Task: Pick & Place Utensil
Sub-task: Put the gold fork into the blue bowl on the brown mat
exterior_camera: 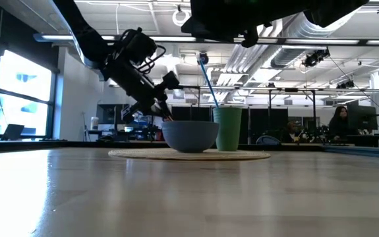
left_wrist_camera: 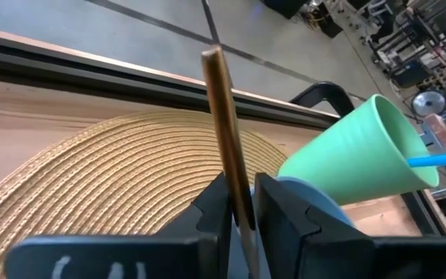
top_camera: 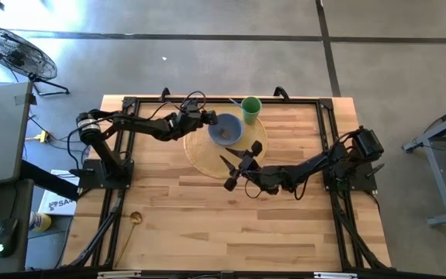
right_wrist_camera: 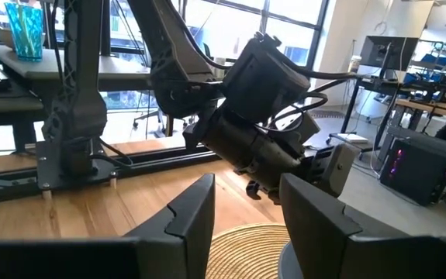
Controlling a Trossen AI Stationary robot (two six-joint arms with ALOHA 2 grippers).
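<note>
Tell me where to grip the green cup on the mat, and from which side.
Grip the green cup by its outer wall, low down, coming from the side away from the blue bowl. It stands upright beside the bowl on the woven mat, and a blue straw sticks out of the mouth, so a top-down rim grasp would likely hit it.

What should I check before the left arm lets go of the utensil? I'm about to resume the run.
1. Left hand shut on the wooden utensil: ok.
2. Left hand at the blue bowl: ok.
3. Utensil tip inside the bowl: ok.
4. Bowl on the woven placemat: ok.
5. Green cup upright beside the bowl: ok.
6. Right hand open, empty, over the placemat near the bowl: ok.
</note>
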